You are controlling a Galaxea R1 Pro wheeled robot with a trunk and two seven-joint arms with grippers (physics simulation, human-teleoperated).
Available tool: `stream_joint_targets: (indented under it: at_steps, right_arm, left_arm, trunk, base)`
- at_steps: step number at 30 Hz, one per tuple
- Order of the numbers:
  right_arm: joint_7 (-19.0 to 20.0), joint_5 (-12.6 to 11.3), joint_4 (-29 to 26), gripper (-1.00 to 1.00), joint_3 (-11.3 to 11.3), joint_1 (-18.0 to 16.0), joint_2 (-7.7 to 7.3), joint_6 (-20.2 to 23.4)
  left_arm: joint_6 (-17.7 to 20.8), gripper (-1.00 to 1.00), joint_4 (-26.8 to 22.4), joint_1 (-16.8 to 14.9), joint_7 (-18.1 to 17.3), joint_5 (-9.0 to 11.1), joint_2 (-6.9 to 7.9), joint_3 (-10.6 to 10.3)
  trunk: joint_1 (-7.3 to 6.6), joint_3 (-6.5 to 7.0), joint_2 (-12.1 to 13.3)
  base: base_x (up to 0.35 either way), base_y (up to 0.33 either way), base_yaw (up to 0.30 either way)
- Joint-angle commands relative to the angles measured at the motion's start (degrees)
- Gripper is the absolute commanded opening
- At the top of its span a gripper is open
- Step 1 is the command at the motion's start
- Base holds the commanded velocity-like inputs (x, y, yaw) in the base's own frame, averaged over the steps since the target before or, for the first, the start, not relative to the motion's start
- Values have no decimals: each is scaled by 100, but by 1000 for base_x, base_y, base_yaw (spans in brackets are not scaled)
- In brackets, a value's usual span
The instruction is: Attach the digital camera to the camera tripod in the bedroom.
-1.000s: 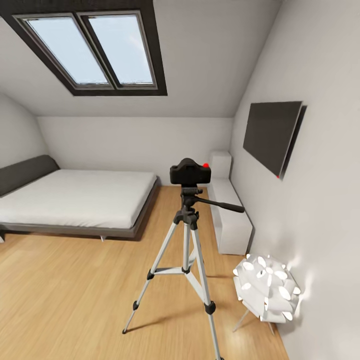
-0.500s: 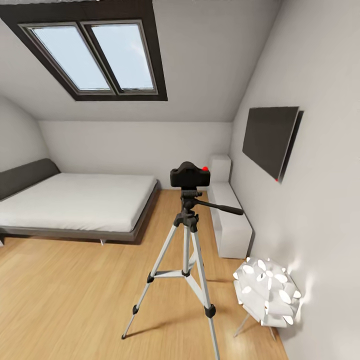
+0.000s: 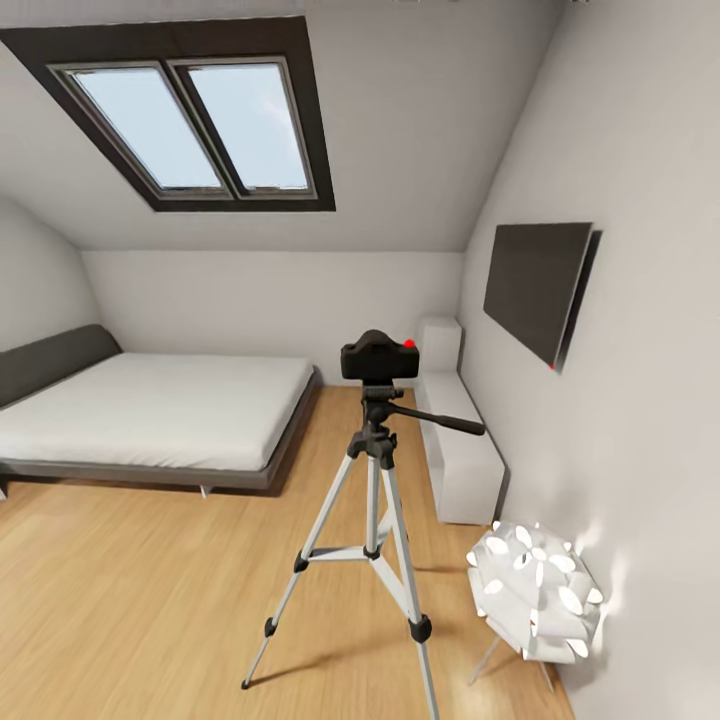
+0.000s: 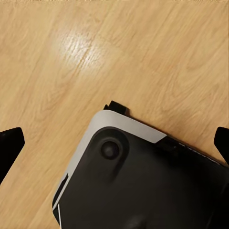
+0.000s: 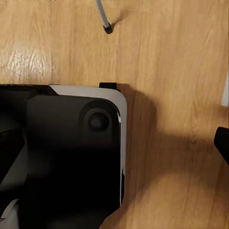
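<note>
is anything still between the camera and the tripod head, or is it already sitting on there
Nothing visible stands between them. In the head view the digital camera already sits directly on top of the camera tripod, upright on its black head.

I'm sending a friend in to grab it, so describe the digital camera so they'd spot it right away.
Find the wall TV on the right wall, then the white bench below it. Just left of that bench stands the camera tripod on silver legs, and the digital camera sits on its head. It is a small black box with a hump and a red dot, unlike the white flower-shaped lamp nearby.
</note>
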Motion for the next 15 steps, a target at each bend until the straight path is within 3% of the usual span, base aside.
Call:
stream_joint_targets:
  at_steps: [1,15]
  right_arm:
    - [31,-61,19,100,42,-6,-3,-31]
    - [38,-61,19,100,42,-9,-7,-25]
  left_arm:
    - [-5,100,-8,1,28,38,1,-48]
    - [-5,100,-7,1,25,38,1,-42]
  trunk:
    - [2,7,-4]
    - [2,137,-4]
  base:
    - [0,0,0]
    - [0,0,0]
